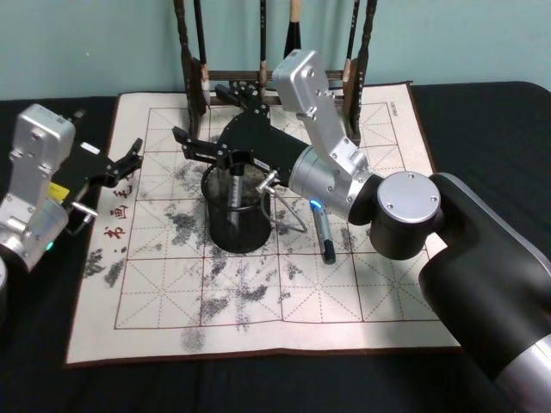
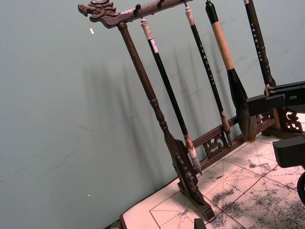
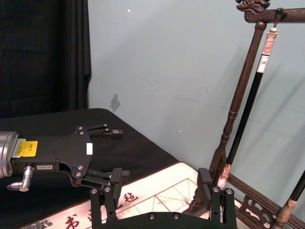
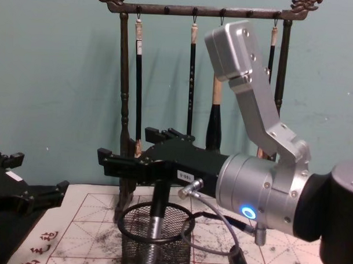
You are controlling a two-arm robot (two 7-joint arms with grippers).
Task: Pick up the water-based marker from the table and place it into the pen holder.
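Now: right gripper [image 1: 201, 114] hovers above pen holder [image 1: 237, 237], jaws wide, gripping nothing (marker [image 1: 234, 191] stands upright inside holder). Another pen [image 1: 325, 232] lies right of holder; left gripper [image 1: 131, 162], jaws spread, sits left of it.

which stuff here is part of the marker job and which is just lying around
Job: marker standing in the pen holder; right gripper, open above it; table.
Lying about: second pen on the table's mat; brush rack with hanging brushes; left gripper, parked open at the left.
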